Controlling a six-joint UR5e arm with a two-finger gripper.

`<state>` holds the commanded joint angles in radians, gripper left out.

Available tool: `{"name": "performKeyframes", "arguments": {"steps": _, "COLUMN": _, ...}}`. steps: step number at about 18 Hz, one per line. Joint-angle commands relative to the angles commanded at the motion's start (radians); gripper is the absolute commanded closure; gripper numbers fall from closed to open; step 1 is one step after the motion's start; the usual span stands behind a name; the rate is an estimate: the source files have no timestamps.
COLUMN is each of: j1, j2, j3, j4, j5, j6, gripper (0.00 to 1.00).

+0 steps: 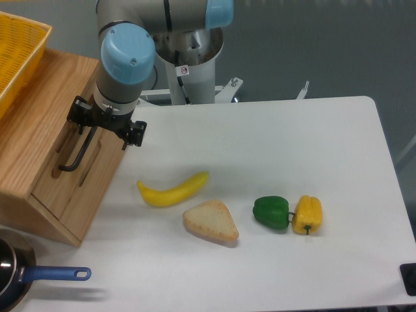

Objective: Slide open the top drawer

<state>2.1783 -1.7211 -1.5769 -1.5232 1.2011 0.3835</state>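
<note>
The top drawer [53, 184] is the light oak front on the upper part of the wooden cabinet [39, 123] at the left. Its long black bar handle [73, 155] runs diagonally down the front. My gripper [92, 130] is pressed right over the upper end of that handle. Its black fingertips are open, not closed on the bar. I cannot tell whether the drawer front stands out from the cabinet. A second drawer front [84, 201] lies just below it.
A yellow basket [16, 55] sits on the cabinet's top. On the white table [292, 143] lie a banana [172, 190], a bread slice [210, 222], a green pepper [272, 212] and a yellow pepper [307, 214]. A blue-handled pan [39, 275] is at the front left.
</note>
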Motion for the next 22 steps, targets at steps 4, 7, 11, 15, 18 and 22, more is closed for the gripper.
{"name": "performKeyframes", "arguments": {"steps": 4, "j1": 0.000, "j2": -0.006, "j3": 0.002, "j4": 0.002, "j5": 0.002, "j6": 0.002, "gripper": 0.00}}
{"name": "performKeyframes", "arguments": {"steps": 7, "j1": 0.000, "j2": -0.018, "j3": 0.003, "j4": 0.003, "j5": 0.003, "j6": 0.002, "gripper": 0.00}}
{"name": "performKeyframes", "arguments": {"steps": 11, "j1": 0.002, "j2": -0.021, "j3": 0.003, "j4": 0.002, "j5": 0.006, "j6": 0.002, "gripper": 0.00}}
{"name": "performKeyframes", "arguments": {"steps": 15, "j1": 0.006, "j2": -0.021, "j3": 0.005, "j4": 0.003, "j5": 0.008, "j6": 0.012, "gripper": 0.00}}
{"name": "performKeyframes", "arguments": {"steps": 18, "j1": 0.011, "j2": -0.021, "j3": 0.005, "j4": 0.008, "j5": 0.017, "j6": 0.012, "gripper": 0.00}}
{"name": "performKeyframes", "arguments": {"steps": 22, "j1": 0.020, "j2": -0.017, "j3": 0.005, "j4": 0.015, "j5": 0.020, "j6": 0.017, "gripper": 0.00}}
